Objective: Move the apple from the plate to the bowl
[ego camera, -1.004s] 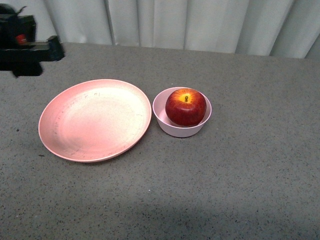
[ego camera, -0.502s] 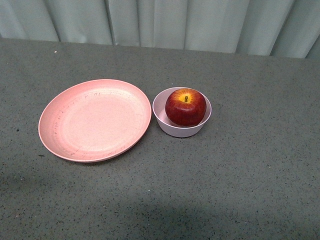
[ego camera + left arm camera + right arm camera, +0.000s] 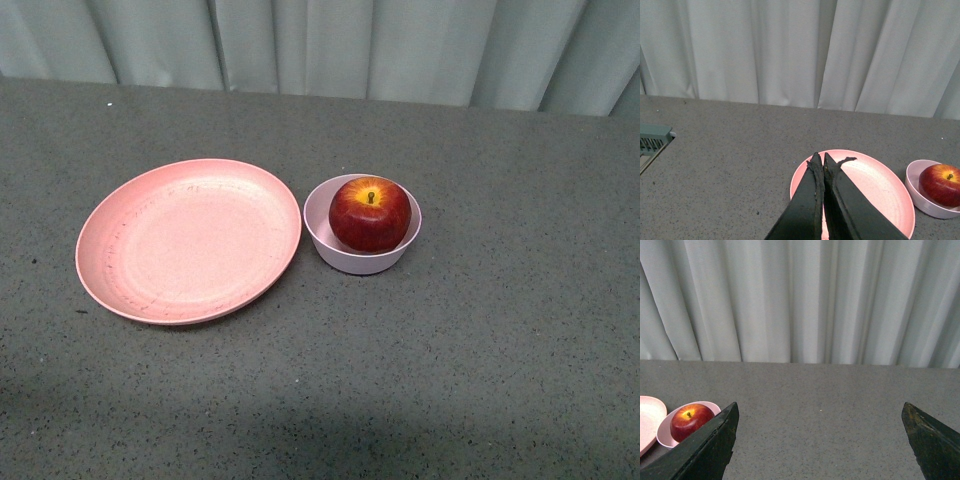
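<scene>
One glossy dark red apple point(image 3: 370, 214) sits stem-up in the small pale pink bowl point(image 3: 362, 255), beside the wide salmon-pink plate point(image 3: 188, 240) mid-table. The left gripper point(image 3: 820, 159) is pinched closed, the right gripper point(image 3: 820, 410) spread wide; grey curtains point(image 3: 400, 45) hang behind the table's far edge.

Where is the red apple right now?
In the front view the apple sits inside the small pale pink bowl, right of the middle of the table, with the big pink plate just to the bowl's left.
</scene>
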`<action>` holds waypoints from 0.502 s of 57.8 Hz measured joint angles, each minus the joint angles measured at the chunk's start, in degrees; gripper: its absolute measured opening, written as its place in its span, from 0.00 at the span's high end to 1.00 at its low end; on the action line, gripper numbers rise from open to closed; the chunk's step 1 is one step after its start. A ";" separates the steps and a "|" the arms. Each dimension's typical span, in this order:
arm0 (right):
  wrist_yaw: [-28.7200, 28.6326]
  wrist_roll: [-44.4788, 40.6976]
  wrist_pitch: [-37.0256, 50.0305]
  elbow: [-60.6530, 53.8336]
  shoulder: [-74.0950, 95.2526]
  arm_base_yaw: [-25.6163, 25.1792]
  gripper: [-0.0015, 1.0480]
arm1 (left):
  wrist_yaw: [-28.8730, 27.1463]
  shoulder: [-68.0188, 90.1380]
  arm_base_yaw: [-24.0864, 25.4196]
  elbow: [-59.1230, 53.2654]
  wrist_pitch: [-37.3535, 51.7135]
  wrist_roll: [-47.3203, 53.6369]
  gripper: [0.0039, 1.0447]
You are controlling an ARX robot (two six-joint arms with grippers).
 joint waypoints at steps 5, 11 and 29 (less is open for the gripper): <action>0.00 0.00 0.00 0.00 0.00 0.00 0.09 | 0.00 -3.21 0.02 -0.02 -2.89 0.00 0.97; 0.00 0.00 0.00 0.00 0.00 0.00 0.09 | 0.00 -6.49 0.02 -0.04 -5.73 0.00 0.97; 0.00 0.00 0.00 0.00 0.00 0.00 0.09 | 0.00 -15.23 0.02 -0.04 -14.19 0.00 0.97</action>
